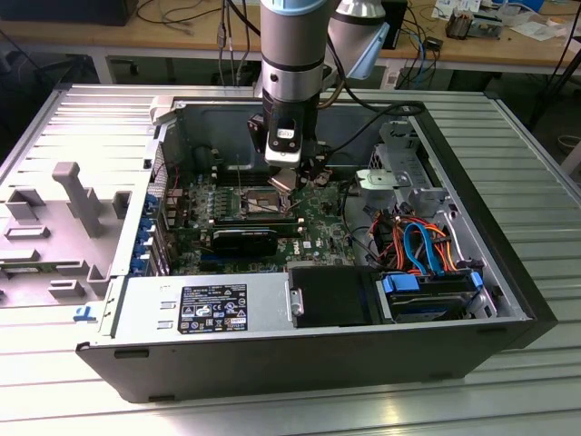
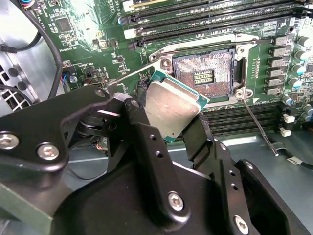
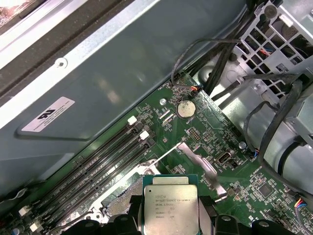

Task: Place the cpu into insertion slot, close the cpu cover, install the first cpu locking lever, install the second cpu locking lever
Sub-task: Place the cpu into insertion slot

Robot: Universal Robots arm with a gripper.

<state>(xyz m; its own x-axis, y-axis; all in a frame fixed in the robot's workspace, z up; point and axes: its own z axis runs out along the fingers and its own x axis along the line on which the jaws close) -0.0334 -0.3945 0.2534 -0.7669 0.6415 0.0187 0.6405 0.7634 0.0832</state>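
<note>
1. The gripper [image 2: 166,122] has its two black fingers [image 2: 139,127] closed narrowly on opposite edges of the cpu [image 2: 172,105]. Both flat faces are left free. I judge this edge hold lets the chip go down flat without the fingers fouling the rim.
2. The cpu hangs above the insertion slot [image 2: 203,73], just off one corner of it and clear of the rim. It is not yet seated.
3. The insertion slot lies open, its dark contact field bare inside a silver metal rim. A thin lever rod [image 2: 257,122] is swung out away from the slot, which probably keeps the way down free.
4. The cpu is a small flat square. It has a dull silver top with faint print, and a green border shows around that plate.
5. Long black memory slots [image 2: 210,19] run beside the insertion slot on the green board [image 2: 73,29].
6. In the exterior view the arm stands straight down over the insertion slot, inside the open computer case [image 1: 508,300].
</note>
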